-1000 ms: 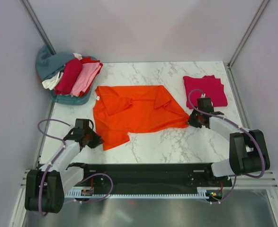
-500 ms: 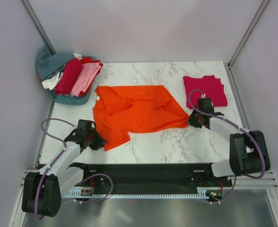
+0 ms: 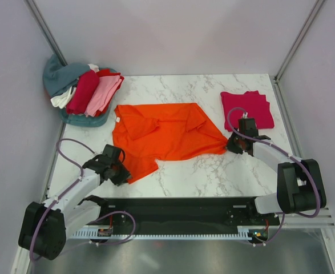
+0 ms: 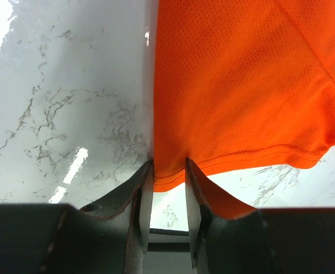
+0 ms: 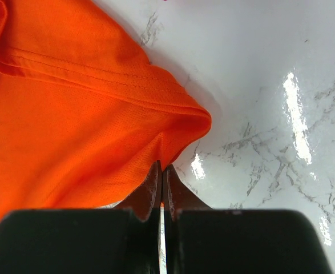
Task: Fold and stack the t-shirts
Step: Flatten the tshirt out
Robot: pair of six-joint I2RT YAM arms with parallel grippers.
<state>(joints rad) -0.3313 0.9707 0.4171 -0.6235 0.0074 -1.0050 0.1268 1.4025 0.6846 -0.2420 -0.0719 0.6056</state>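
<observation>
A bright orange t-shirt [image 3: 167, 134] lies spread and rumpled on the marble table [image 3: 213, 171]. My left gripper [image 3: 123, 173] is at its near left corner. In the left wrist view the gripper [image 4: 168, 165] is open, with the hem corner of the orange shirt [image 4: 241, 85] between the fingers. My right gripper [image 3: 231, 145] is at the shirt's right corner. In the right wrist view it [image 5: 162, 168] is shut on a fold of the orange shirt [image 5: 76, 125]. A crimson-pink t-shirt [image 3: 247, 108] lies folded at the back right.
A pile of t-shirts [image 3: 84, 91] in teal, white, dark red and light pink lies at the back left corner. Grey walls close in the table on three sides. The arm bases stand on a black rail [image 3: 173, 208] at the near edge.
My left arm has moved slightly toward the near edge, at the orange shirt's near left corner, and its fingers now straddle the hem. The right arm and the shirts have not moved.
</observation>
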